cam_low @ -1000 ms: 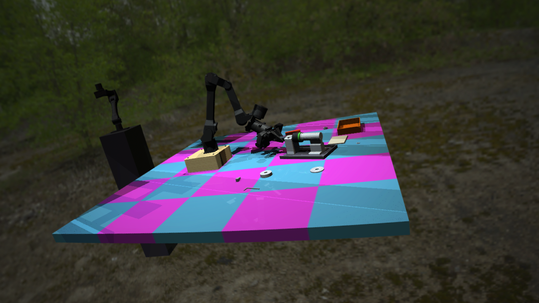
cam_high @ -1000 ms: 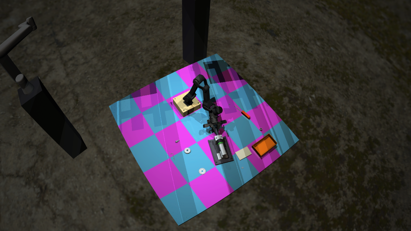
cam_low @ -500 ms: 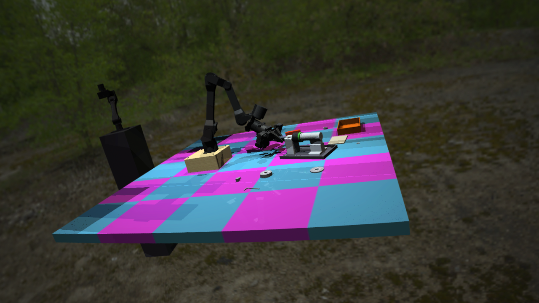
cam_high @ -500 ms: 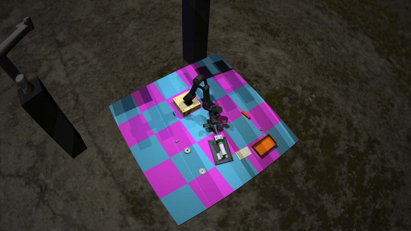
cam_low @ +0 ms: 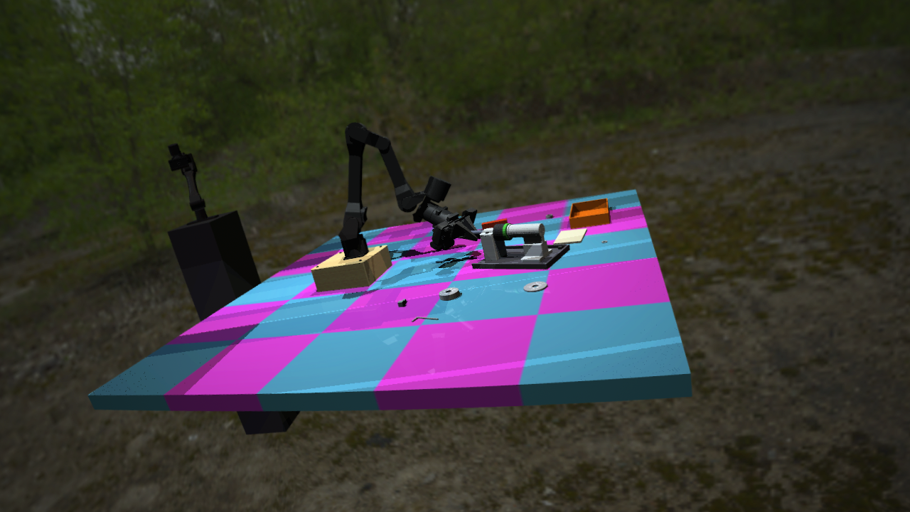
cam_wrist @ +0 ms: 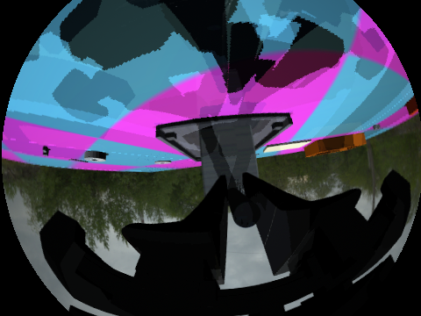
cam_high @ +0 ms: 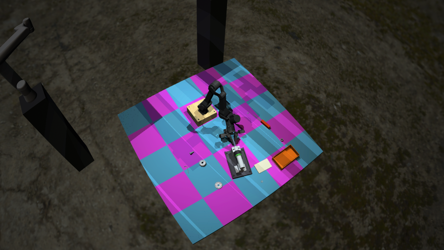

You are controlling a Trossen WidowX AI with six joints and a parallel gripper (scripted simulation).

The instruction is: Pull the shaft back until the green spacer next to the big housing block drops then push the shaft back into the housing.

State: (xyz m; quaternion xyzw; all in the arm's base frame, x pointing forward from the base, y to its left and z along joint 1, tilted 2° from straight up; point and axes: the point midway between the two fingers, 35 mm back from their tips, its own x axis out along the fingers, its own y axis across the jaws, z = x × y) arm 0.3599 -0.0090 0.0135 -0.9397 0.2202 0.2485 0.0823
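And there's the robot's arm (cam_high: 222,104) (cam_low: 355,175), black practically from end to end, a chain of slim, angular links joined by chunky, rounded joints! Look toward the wrist and you've got a stubby dark cylinder (cam_high: 235,118) (cam_low: 437,188) standing out from the slender body, and then the gripper (cam_high: 233,143) (cam_low: 478,234) (cam_wrist: 234,178), every bit as black, with broad, faceted fingers tapering to narrow tips and chunky, angular dark pieces flaring out on either side!
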